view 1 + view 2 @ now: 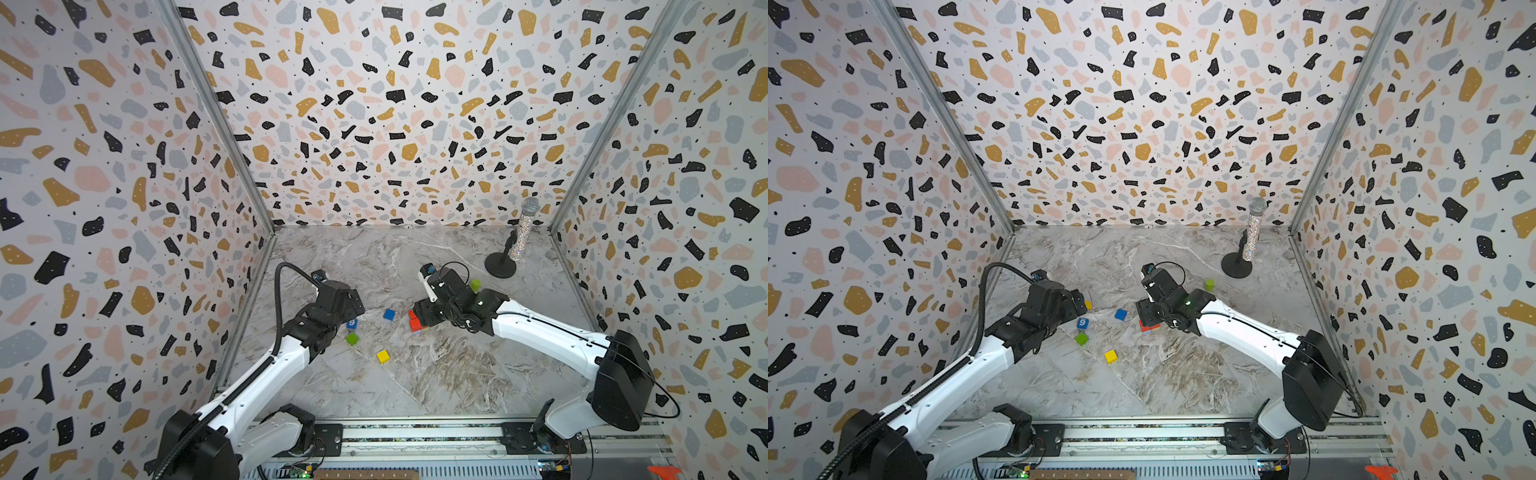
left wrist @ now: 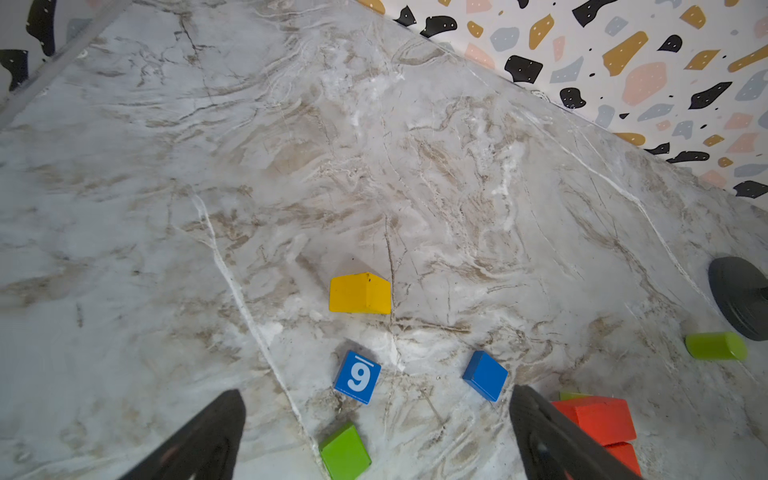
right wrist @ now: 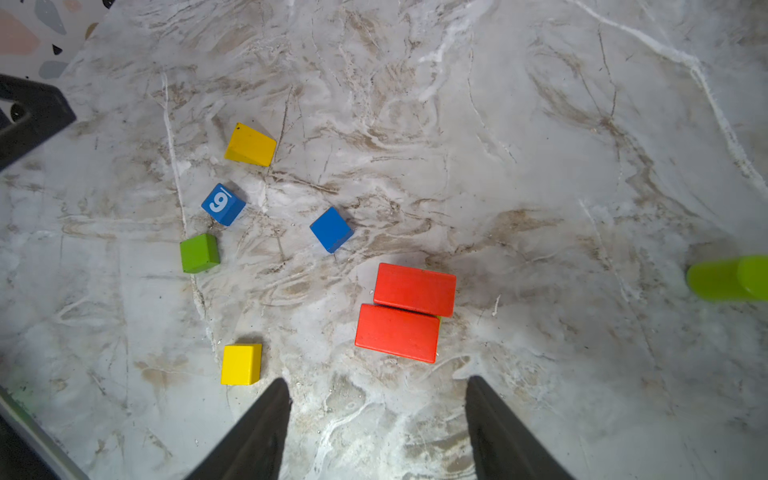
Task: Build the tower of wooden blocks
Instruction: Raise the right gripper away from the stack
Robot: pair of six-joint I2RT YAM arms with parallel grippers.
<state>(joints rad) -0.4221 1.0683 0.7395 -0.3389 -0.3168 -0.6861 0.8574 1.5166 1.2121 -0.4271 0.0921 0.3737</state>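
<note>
Two red bricks lie side by side, slightly offset, with a sliver of green at their edge; they are the only stacked pieces I see. My right gripper hangs open just above them, holding nothing. Loose on the marble lie a blue cube marked "9", a plain blue cube, a green cube, a yellow wedge-like block and a yellow cube. My left gripper is wide open over the "9" cube and green cube, touching neither.
A green cylinder stands upright behind the right wrist. A glittery silver microphone stands on a black round base at the back right. Patterned walls close in the left, back and right sides.
</note>
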